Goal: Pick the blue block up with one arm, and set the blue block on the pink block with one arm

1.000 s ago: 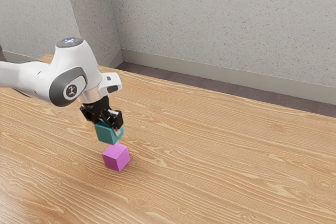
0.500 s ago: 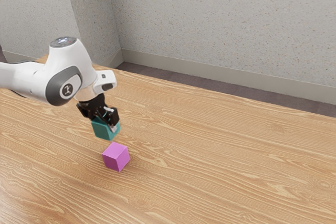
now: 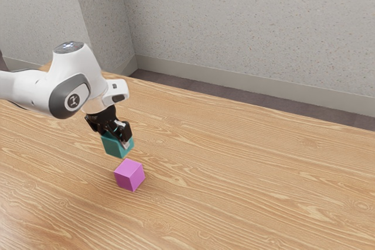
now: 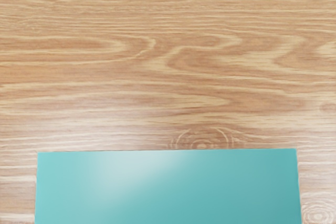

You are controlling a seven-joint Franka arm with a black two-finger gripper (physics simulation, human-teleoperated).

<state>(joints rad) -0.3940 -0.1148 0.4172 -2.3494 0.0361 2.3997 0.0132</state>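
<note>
A teal-blue block (image 3: 117, 146) hangs in the air with my black gripper (image 3: 116, 139) shut on it. It is a little above the pink block (image 3: 129, 175) and offset toward the exterior view's left and back. The pink block rests on the wooden table (image 3: 246, 168), apart from the held block. In the wrist view the blue block (image 4: 167, 186) appears as a broad teal face just under my hand, with bare wood grain (image 4: 168, 61) beyond it.
Wide open tabletop extends toward the exterior view's right. A grey wall with a baseboard (image 3: 252, 83) runs behind the table's far edge. My white arm (image 3: 53, 89) comes in from the exterior view's left.
My hand with the blue block has drawn back toward the exterior view's left and slightly up, away from directly over the pink block. The pink block has not moved.
</note>
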